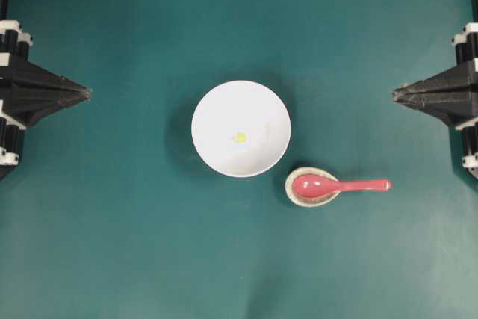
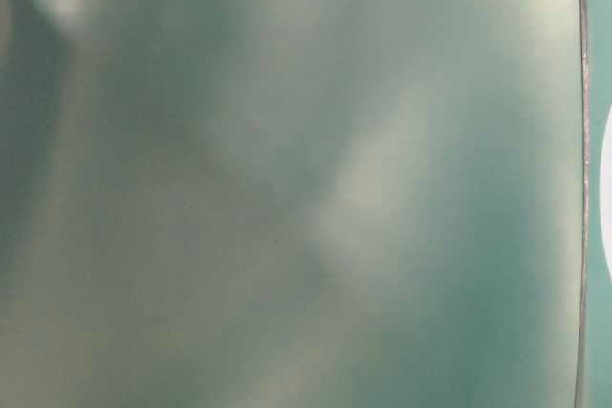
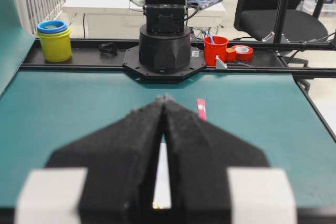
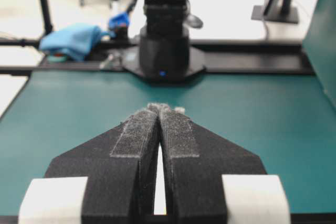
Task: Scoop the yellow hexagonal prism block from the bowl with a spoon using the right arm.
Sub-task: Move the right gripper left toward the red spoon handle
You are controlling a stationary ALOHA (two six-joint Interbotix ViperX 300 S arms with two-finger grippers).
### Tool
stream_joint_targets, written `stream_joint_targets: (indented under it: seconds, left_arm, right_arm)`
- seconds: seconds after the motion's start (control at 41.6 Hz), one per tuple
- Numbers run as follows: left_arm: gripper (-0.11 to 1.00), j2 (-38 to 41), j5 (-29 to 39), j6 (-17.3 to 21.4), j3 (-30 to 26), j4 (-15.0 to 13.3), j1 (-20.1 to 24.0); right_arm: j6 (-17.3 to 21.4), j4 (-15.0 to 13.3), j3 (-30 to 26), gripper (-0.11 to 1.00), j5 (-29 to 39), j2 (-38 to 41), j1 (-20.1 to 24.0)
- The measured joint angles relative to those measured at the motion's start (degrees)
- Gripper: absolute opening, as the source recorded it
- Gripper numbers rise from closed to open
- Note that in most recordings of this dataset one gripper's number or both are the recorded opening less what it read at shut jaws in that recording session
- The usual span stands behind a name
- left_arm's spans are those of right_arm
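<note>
A large white bowl stands mid-table with the tiny yellow hexagonal prism block lying inside it. To its lower right a glossy pink-red spoon rests with its scoop on a small speckled cream spoon rest, handle pointing right. My right gripper is parked at the right edge, shut and empty, well clear of the spoon. My left gripper is parked at the left edge, also shut and empty. In the left wrist view the spoon's handle end shows just beyond the closed left gripper. The right wrist view shows the right gripper closed.
The teal table spreads around the bowl. The table-level view shows mostly a blurred grey-green surface, with a sliver of the white bowl at its right edge. Across the table stand the opposite arm's base, a yellow cup and a red cup on the black rail.
</note>
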Motion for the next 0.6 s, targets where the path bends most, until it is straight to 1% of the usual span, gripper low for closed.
stream_joint_targets:
  seconds: [0.072,0.36,0.408,0.456,0.504,0.552,0.601]
  left_arm:
    - [0.00,0.1,1.3,-0.6,0.0,0.1,-0.3]
    - [0.00,-0.1,1.4,-0.5,0.0,0.4,-0.4]
    - [0.00,-0.1,1.4,-0.6,0.0,0.4,-0.4]
    - [0.00,-0.2,1.5,-0.6,0.0,0.4,-0.4]
    - [0.00,-0.2,1.4,-0.6,0.0,0.5,-0.4]
    - [0.00,-0.1,1.5,-0.5,0.0,0.4,-0.3]
    - [0.00,-0.2,1.5,-0.5,0.0,0.5,-0.3]
  right_arm:
    - [0.2,0.1,0.0,0.00,0.3,0.5,-0.1]
    - [0.2,0.0,0.3,0.00,0.7,3.5,-0.1]
    - [0.2,0.1,0.4,0.03,0.7,4.0,-0.1]
    - [0.2,0.0,0.4,0.10,0.7,4.3,0.0]
    - [0.2,0.1,0.5,0.21,0.8,4.7,0.0]
    - [0.2,0.1,0.6,0.37,0.7,5.2,0.1]
    - [0.2,0.1,0.8,0.49,0.7,5.7,0.4]
